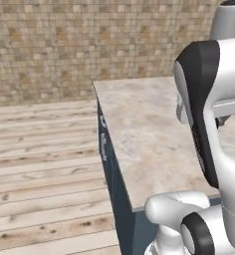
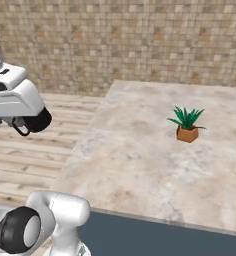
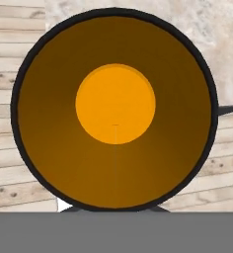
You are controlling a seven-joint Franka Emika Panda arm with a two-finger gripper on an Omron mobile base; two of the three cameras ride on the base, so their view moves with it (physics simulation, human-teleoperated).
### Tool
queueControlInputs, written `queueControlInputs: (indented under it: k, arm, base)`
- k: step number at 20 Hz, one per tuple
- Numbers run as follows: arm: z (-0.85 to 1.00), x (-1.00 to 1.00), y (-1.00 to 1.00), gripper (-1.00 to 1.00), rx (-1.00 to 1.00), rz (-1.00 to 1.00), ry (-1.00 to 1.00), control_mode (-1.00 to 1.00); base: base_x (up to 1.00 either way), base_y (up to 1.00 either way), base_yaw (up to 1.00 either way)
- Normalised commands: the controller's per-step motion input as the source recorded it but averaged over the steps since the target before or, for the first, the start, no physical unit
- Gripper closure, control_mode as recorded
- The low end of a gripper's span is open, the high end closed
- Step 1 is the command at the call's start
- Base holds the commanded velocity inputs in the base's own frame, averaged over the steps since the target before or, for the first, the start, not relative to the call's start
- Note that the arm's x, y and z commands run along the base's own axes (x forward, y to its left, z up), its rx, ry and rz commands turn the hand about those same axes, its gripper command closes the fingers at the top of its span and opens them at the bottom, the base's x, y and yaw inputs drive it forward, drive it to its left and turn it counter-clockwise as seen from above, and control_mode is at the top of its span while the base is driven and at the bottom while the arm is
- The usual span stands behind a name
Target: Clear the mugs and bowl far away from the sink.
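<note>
Mug (image 3: 115, 106), black outside, orange inside, nothing in it.

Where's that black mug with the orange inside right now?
The black mug is held in my gripper, in front of the hand camera, its orange inside facing up at it, over the edge where the marble counter meets the wooden floor.

- A wall (image 1: 64, 45) of small tan and brown tiles runs behind the scene
- The floor (image 1: 40, 164) is pale wooden planking
- A marbled beige counter (image 2: 140, 160) tops a dark blue-grey cabinet (image 1: 114, 184), seemingly with handles on its side
</note>
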Motion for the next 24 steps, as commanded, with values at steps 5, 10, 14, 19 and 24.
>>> queueControlInputs:
  k: [5,10,14,19,24]
  arm:
    - [0.00,0.00,0.00,1.00,0.00,0.00,0.00,1.00]
    - [0.00,0.00,0.00,1.00,0.00,0.00,0.00,1.00]
    - [-0.26,0.30,-0.23,1.00,0.17,0.22,0.03,-1.00]
    - [-0.90,0.39,-0.23,1.00,0.29,0.45,-0.01,-1.00]
    - [-0.33,0.49,-0.20,1.00,0.08,0.10,0.00,-1.00]
  base:
    - [0.63,-0.41,0.20]
    - [0.69,-0.40,0.40]
    - [0.41,-0.17,0.21]
    - [0.00,0.00,0.00]
    - [0.00,0.00,0.00]
